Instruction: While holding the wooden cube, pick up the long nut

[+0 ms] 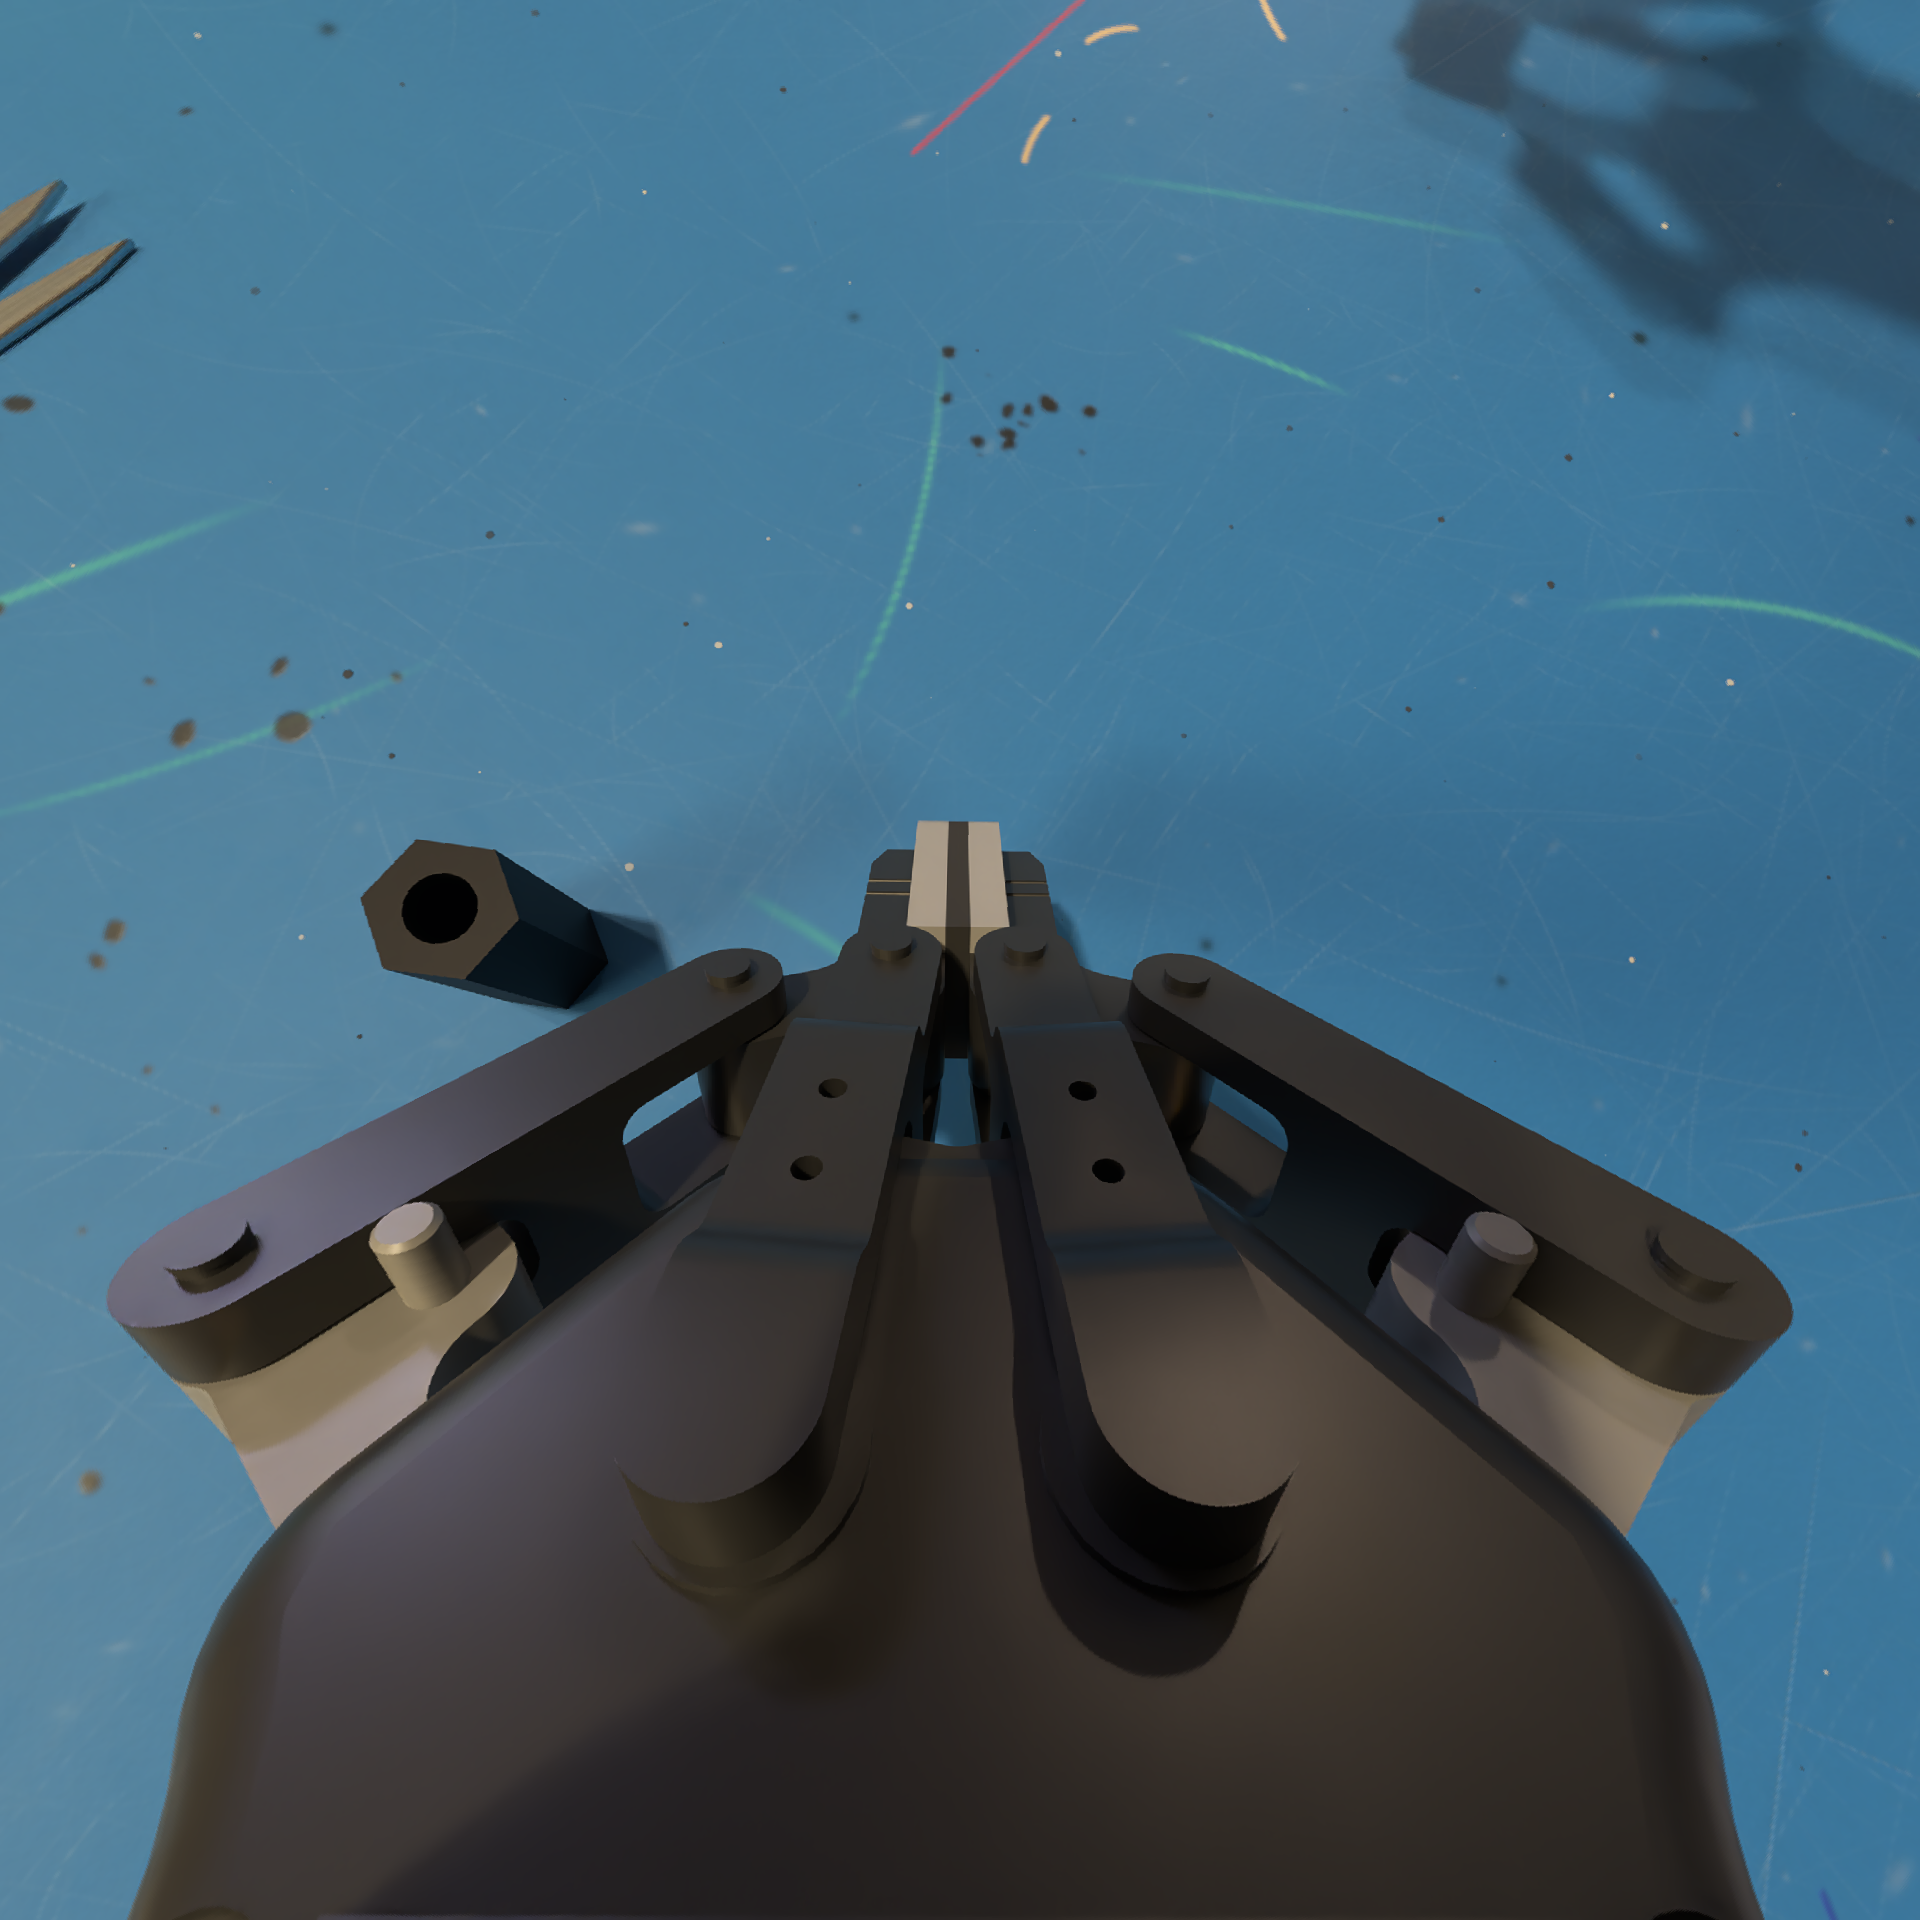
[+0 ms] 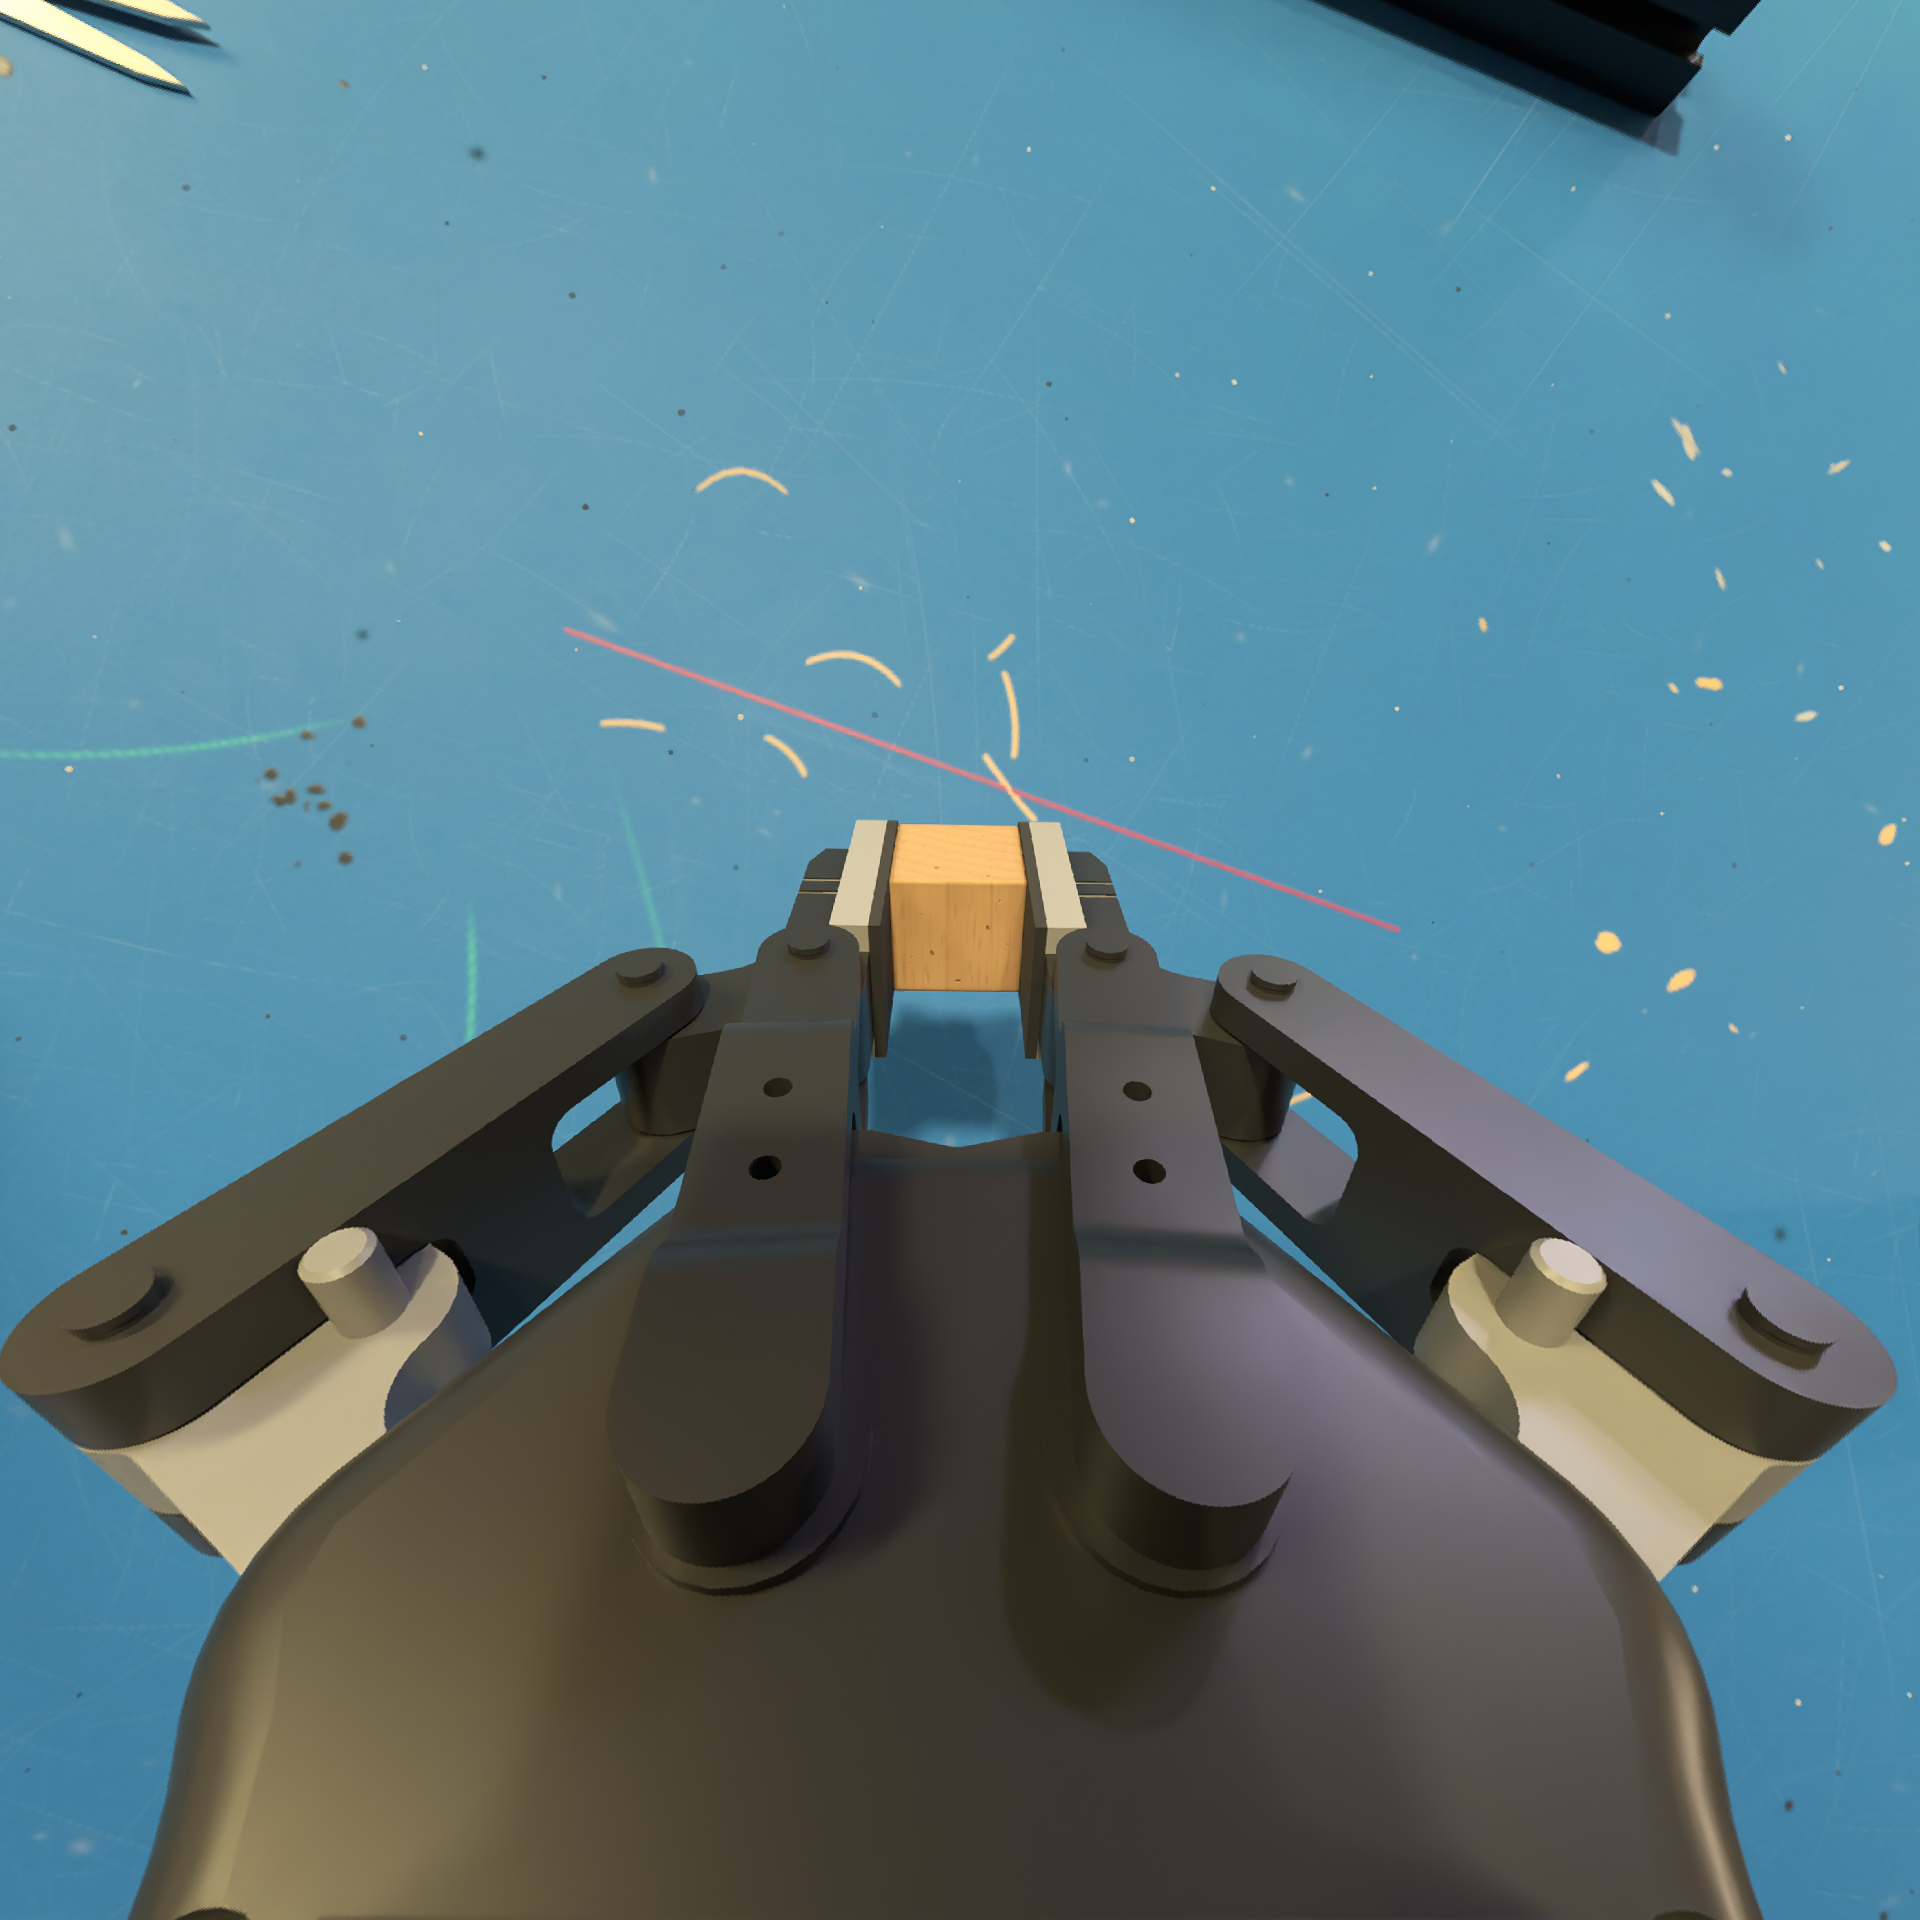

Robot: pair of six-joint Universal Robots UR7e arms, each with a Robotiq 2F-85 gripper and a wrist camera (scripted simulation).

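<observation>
The long nut is a dark hexagonal piece with a round bore, standing upright on the blue table in the left wrist view. My left gripper is shut and empty, its pads pressed together, to the right of the nut and apart from it. In the right wrist view my right gripper is shut on the wooden cube, a light tan block held between the two pads above the table.
Pointed pale wooden pieces lie at the far left edge and also show at the top left of the right wrist view. A dark block sits at the top right. The other arm's shadow falls on the table.
</observation>
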